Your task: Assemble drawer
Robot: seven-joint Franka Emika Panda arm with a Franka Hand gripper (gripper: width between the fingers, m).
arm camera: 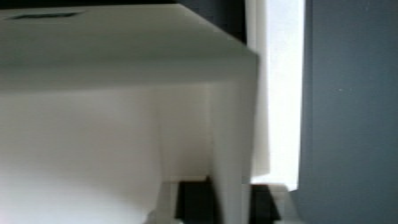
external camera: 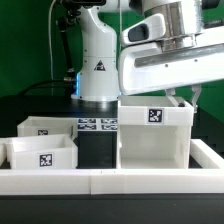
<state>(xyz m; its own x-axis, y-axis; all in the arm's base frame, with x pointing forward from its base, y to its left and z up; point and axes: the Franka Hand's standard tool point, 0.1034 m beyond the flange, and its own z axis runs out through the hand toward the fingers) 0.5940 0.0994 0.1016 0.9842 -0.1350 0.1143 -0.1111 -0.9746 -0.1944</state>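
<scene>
- Two trays point(external camera: 45, 127) sit on the desk point(external camera: 99, 150) at the exterior view's left; box shell point(external camera: 152, 138) stands right.
- Pincer point(arm camera: 230, 203) appears clenched on the shell's thin wall.
- Risk: thin edge slips loose, shell tips.

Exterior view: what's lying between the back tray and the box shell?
The marker board lies flat between the back tray and the box shell. Only the exterior view shows this; the wrist view does not.
</scene>
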